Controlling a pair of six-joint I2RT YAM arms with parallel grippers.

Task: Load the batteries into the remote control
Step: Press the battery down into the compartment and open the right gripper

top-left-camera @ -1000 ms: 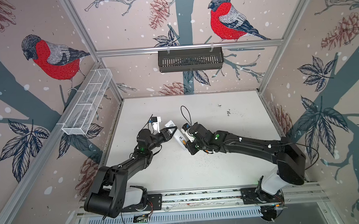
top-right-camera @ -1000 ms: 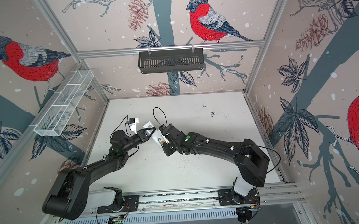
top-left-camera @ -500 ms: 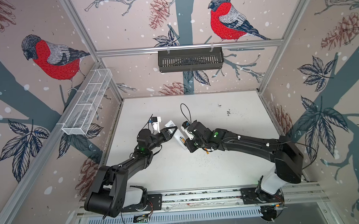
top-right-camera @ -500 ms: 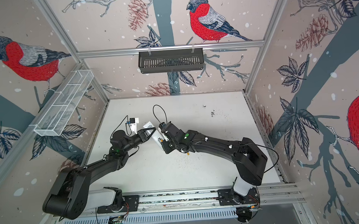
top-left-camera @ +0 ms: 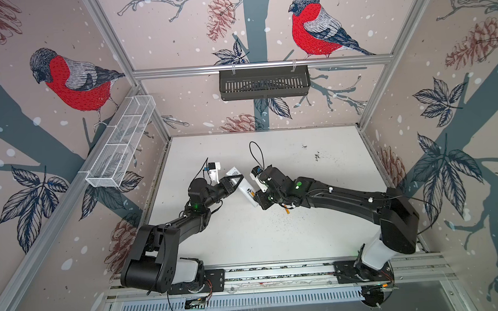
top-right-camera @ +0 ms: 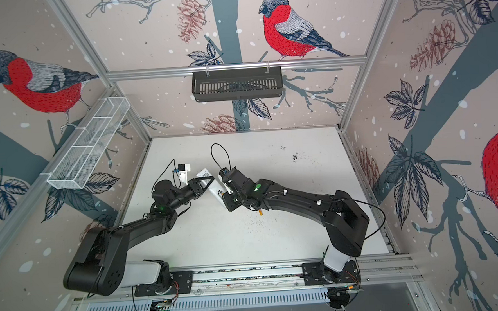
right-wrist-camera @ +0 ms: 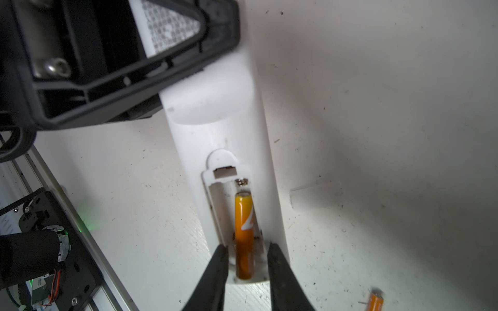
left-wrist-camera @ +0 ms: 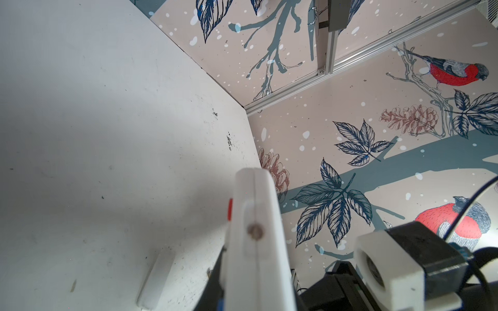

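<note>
1. Where the remote control (right-wrist-camera: 221, 129) is held back-up over the middle of the tabletop (top-left-camera: 275, 236), its bay stands uncovered and one battery (right-wrist-camera: 244, 234) lies inside.
2. Right hand (right-wrist-camera: 248, 246): fingers spread either side of that battery, with a gap on each side; nothing gripped.
3. Left hand (top-left-camera: 234, 182): pinching the remote control's other end.
4. Second battery (right-wrist-camera: 376, 300): loose on the tabletop, near the right hand.

My left jaws clamped the white remote (right-wrist-camera: 215, 129), bay uncovered. One orange battery (right-wrist-camera: 244, 234) lay inside it between my right jaws; a second battery (right-wrist-camera: 376, 303) lay beside them.
</note>
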